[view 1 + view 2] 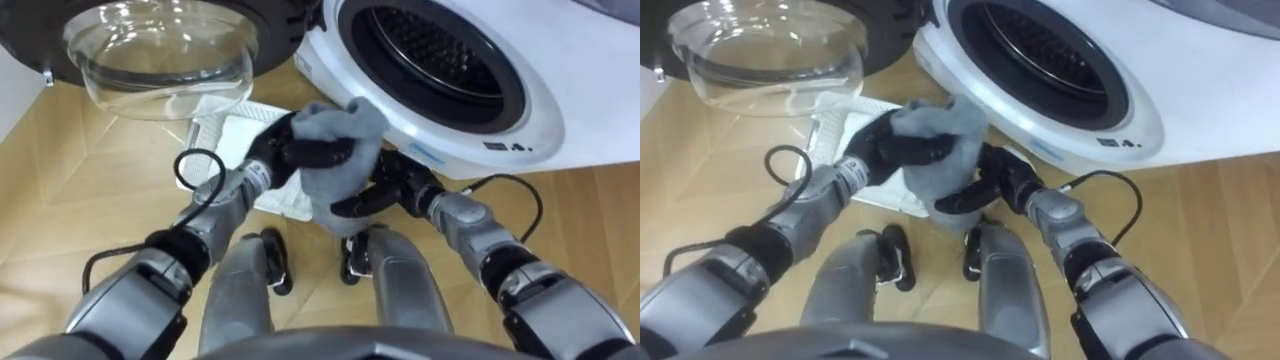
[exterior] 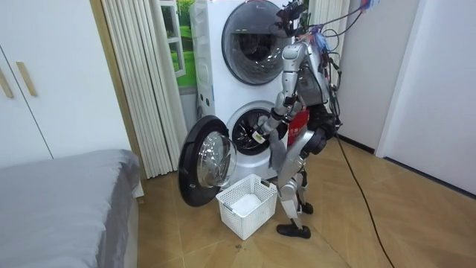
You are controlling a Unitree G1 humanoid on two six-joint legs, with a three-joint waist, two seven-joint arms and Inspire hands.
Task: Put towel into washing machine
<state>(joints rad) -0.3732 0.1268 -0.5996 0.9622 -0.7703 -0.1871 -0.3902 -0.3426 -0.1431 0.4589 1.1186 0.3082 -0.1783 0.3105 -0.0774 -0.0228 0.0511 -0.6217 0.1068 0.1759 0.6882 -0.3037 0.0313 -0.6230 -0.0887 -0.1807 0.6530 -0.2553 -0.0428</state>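
We see the grey towel (image 1: 345, 135) bunched up and held in the air by the left hand, just in front of the open mouth of the washing machine (image 1: 520, 120) and not yet inside it. The left robot hand (image 1: 290, 150) grips the towel's upper part, its dark fingers curled across the cloth. The right robot hand (image 1: 380, 193) is open at the lower fold, not gripping it. The towel hangs above the near edge of a white basket (image 1: 232, 135), which stands on the wooden floor (image 1: 90, 170) right before the machine. The machine's round door (image 1: 160, 60) is swung wide open to the robot's left (its clear glass bowl faces up towards us), and the dark drum (image 1: 440, 45) lies bare behind the white rim.

In the room view we find the robot standing close to the lower of two stacked machines, arms bent forward toward the opening, with the basket by its feet. An upper machine (image 2: 253, 41) sits on top with its door closed. A grey bed (image 2: 67, 193) lies at the room view's left, and pale curtains (image 2: 141, 82) hang beside the machines.
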